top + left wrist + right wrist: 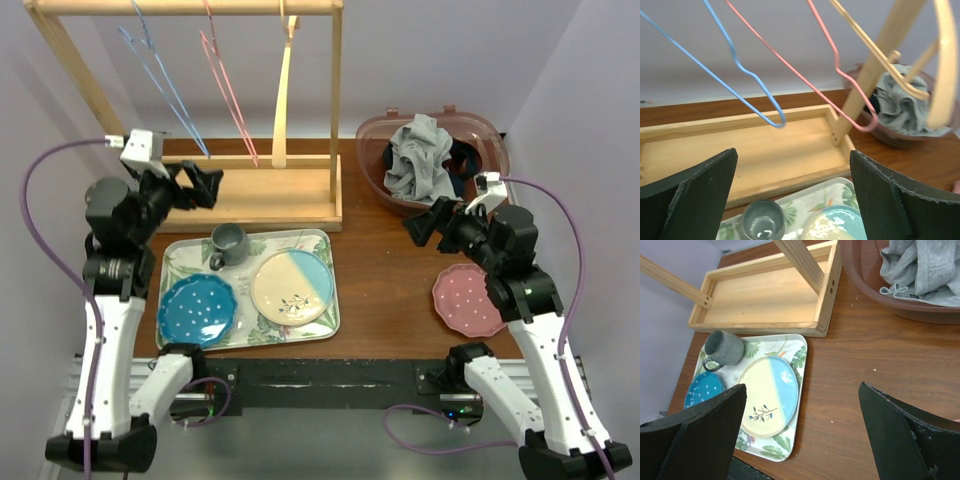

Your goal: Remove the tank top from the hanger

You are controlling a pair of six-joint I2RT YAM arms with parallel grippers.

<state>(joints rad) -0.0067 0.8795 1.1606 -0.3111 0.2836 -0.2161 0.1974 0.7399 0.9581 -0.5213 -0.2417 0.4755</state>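
A crumpled grey tank top lies in the brown basin at the back right. Three hangers hang bare from the wooden rack: a blue wire one, a pink wire one and a pale wooden one. My left gripper is open and holds nothing, high in front of the blue hanger, over the rack's base. My right gripper is open and holds nothing, above the table just in front of the basin.
The rack's box base sits at the back left. In front of it a leaf-print tray holds a grey mug, a blue dotted plate and a yellow-and-blue plate. A pink plate lies under my right arm.
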